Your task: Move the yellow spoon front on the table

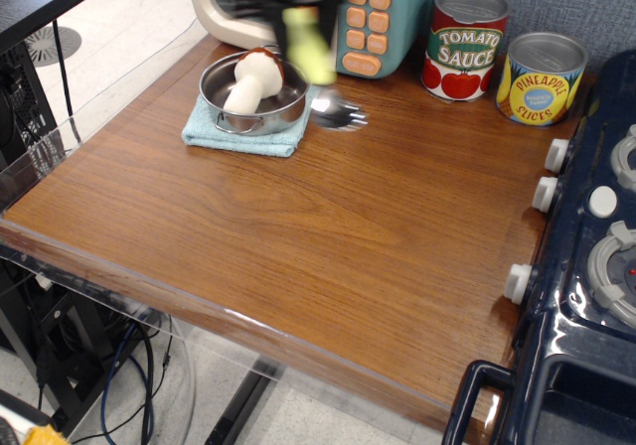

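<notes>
One yellow spoon (320, 73) is held clamped by the blurred gripper (298, 8) above the desk (328, 246), just beside the pot (253, 92) containing a mushroom (250, 79).

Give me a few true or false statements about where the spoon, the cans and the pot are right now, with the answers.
1. The spoon is held above the table, near the pot. True.
2. The spoon lies flat beside the stove knobs. False: it is in the blurred gripper, at the back left.
3. The pot sits on a blue cloth. True.
4. The pot is empty. False: a toy mushroom is in it.
5. Two cans stand at the back right. True: tomato can, pineapple can.
</notes>
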`<state>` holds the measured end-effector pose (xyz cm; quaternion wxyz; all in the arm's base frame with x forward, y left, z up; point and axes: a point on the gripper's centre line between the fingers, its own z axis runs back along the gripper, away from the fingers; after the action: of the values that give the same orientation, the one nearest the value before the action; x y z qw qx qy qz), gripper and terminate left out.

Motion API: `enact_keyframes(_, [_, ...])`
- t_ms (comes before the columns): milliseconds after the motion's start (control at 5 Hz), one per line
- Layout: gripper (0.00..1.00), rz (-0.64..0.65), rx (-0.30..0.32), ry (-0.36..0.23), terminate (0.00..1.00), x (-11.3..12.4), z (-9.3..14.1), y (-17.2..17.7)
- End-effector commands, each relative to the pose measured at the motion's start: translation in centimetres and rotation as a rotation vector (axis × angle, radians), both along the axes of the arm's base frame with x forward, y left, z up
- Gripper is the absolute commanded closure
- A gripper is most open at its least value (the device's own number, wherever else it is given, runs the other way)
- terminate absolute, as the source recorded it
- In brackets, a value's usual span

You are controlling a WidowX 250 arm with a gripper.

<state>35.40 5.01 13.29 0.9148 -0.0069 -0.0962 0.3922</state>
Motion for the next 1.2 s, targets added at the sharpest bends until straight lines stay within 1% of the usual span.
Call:
enact_keyframes(0, [1.00, 0.371, -0.026, -0.003, 0.00, -6.0, -0.9, 6.7])
enact_keyframes(200, [1.00, 0.479, -0.001, 0.055, 0.00, -7.4, -4.1, 7.8])
enact_keyframes(400, [1.00, 0.562, -0.019, 0.069, 0.00, -7.5, -6.5, 8.5])
enact_keyframes(600, [1.00, 0.628, -0.003, 0.111, 0.00, -8.1, -8.2, 8.9])
enact_keyframes(800, [1.00, 0.615, 0.034, 0.164, 0.00, -8.6, -10.4, 9.3])
enact_keyframes(1000, [1.00, 0.607, 0.064, 0.177, 0.00, -8.6, -10.8, 9.5])
